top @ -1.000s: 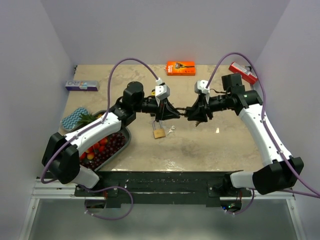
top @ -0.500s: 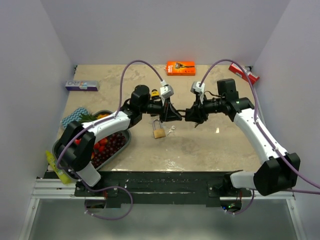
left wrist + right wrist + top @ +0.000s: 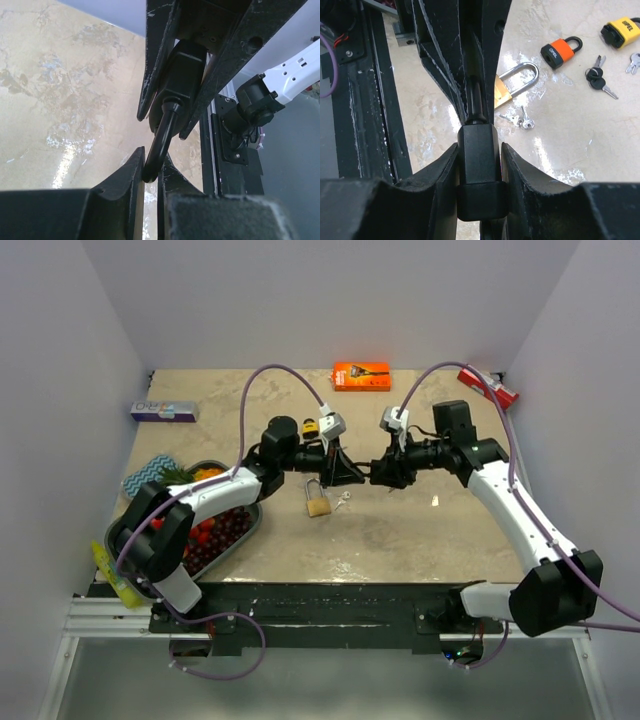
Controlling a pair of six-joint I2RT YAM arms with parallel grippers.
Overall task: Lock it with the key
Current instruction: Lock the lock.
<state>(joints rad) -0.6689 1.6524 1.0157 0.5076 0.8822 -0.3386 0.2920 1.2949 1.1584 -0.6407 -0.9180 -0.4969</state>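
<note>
A black padlock (image 3: 367, 473) hangs in the air between my two grippers, above the middle of the table. The left gripper (image 3: 151, 162) is shut on its shackle (image 3: 162, 137). Around its body (image 3: 478, 170), the right gripper (image 3: 479, 146) is shut. In the top view the left gripper (image 3: 352, 472) and right gripper (image 3: 383, 472) face each other tip to tip. A brass padlock (image 3: 512, 82) with small silver keys (image 3: 521, 120) lies on the table below. Black-headed keys (image 3: 596, 79) lie farther off. No key is held.
An orange padlock (image 3: 559, 50) and a yellow padlock (image 3: 622, 31) lie on the table behind the left arm. A fruit tray (image 3: 205, 530) and striped sponge (image 3: 148, 476) sit left. An orange box (image 3: 361, 375), a red pack (image 3: 487, 386) and a blue-white box (image 3: 163, 411) line the back.
Both arms have changed pose, the left elbow swinging in and the wrists lining up more level. The black padlock stays gripped between them at about the same spot.
</note>
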